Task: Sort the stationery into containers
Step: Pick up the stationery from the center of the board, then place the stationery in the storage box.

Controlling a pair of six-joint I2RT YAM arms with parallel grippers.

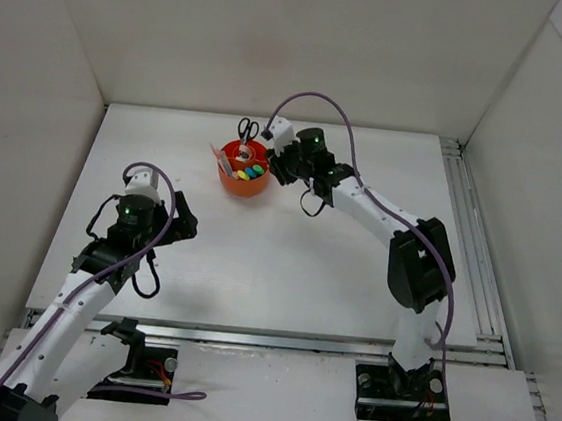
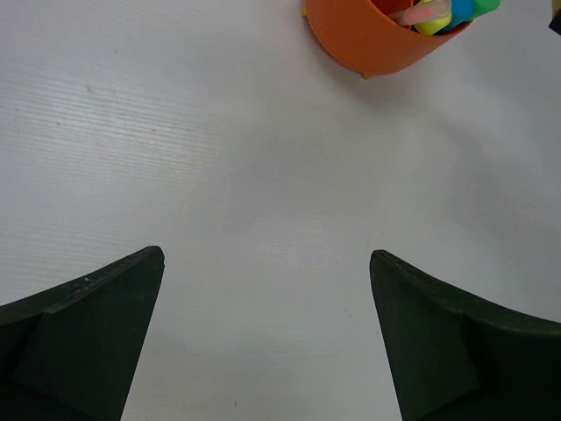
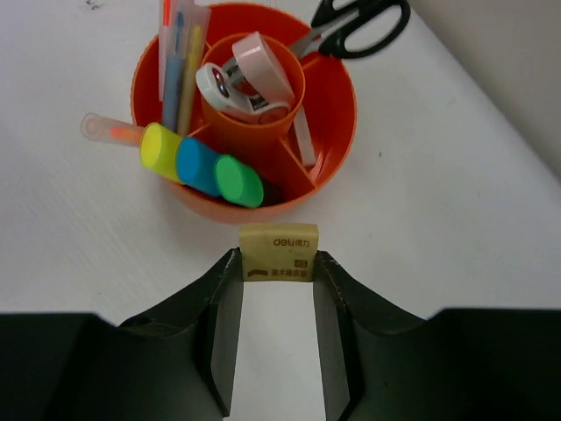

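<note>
Beside the organiser point(image 3: 337, 105), at its near wall: one eraser point(image 3: 278, 252), pinched in my right jaws, not yet in. Inside it: three highlighters point(image 3: 202, 167), one scissors point(image 3: 359, 24), pens point(image 3: 178, 53), count unclear. Left jaws wide, empty, well apart from it. Sorting looks nearly finished.

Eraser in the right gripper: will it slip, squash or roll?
Probably holds fine: the beige eraser is a flat-sided block pinched squarely at the tips of the right gripper. Likely light and slightly rubbery, so grippy rather than slippery. Being blocky, it shouldn't roll if dropped into the orange organiser.
</note>
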